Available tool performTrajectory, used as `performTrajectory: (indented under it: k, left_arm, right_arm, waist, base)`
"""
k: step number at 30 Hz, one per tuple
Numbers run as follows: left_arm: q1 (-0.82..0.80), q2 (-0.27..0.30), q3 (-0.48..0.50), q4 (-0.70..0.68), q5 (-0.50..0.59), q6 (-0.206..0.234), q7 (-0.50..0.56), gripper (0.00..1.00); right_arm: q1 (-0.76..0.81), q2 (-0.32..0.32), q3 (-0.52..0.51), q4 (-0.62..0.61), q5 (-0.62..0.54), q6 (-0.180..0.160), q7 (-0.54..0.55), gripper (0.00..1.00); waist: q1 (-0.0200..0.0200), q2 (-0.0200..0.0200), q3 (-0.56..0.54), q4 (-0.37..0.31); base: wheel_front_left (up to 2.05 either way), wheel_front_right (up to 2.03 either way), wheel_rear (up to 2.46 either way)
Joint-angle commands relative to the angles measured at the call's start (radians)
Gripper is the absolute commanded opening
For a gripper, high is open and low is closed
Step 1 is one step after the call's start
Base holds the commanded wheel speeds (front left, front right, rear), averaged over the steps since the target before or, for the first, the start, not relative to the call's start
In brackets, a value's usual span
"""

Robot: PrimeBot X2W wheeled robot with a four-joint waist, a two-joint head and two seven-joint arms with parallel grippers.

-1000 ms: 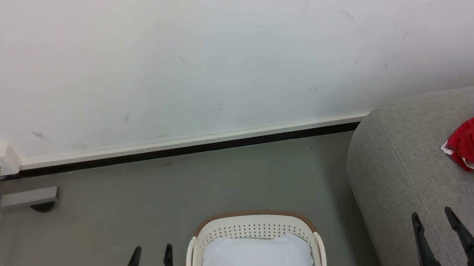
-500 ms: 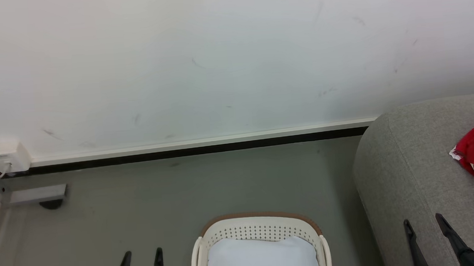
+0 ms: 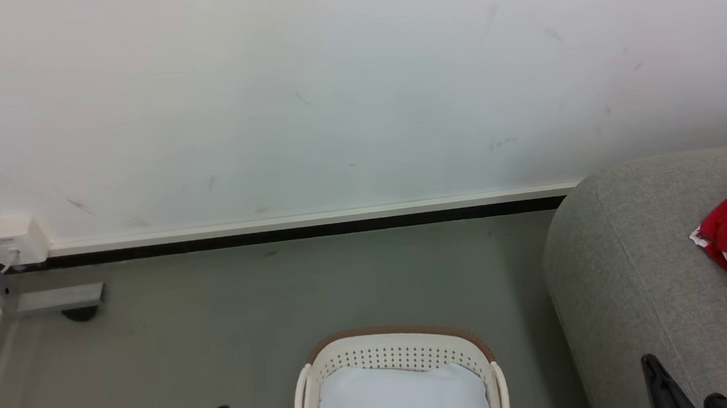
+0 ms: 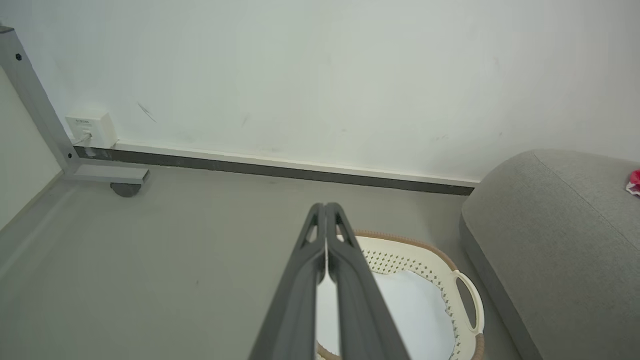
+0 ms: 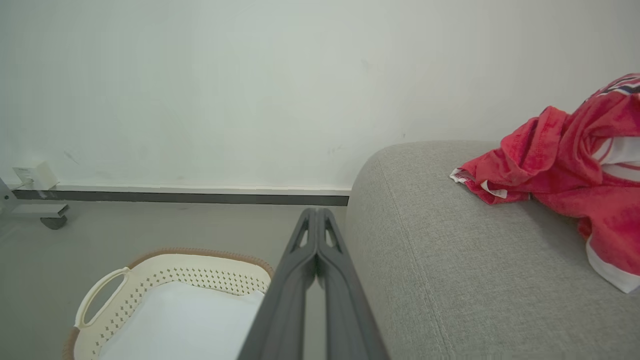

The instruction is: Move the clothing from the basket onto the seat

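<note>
On the seat (image 5: 450,260) the clothing (image 5: 565,160) is shown deposited, the basket (image 5: 200,272) apparently emptied to its pad (image 5: 185,320), left gripper (image 4: 325,210) and right gripper (image 5: 315,212) closed on nothing; only retreat seems required.

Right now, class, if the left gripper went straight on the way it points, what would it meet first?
Most likely the bare floor just before the skirting. The shut left gripper aims past the basket. Depth is unclear, so it could be the wall.
</note>
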Motion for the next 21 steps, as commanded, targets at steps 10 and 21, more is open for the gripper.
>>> performTrajectory:
  k: [10, 21]
  left_arm:
    - [-0.037, 0.003, 0.032, -0.026, -0.231, -0.017, 0.054, 0.00]
    - [-0.056, 0.004, 0.055, -0.036, -0.416, -0.031, 0.100, 0.00]
  right_arm:
    - [-0.030, -0.008, -0.014, -0.033, 0.247, 0.000, 0.053, 0.00]
    - [-0.044, -0.010, -0.024, -0.048, 0.445, 0.000, 0.098, 0.00]
  waist:
    - [0.0001, -0.0001, 0.003, 0.001]
    - [0.0001, -0.0001, 0.006, 0.001]
  base:
    - [0.00, 0.00, 0.00]
    - [0.00, 0.00, 0.00]
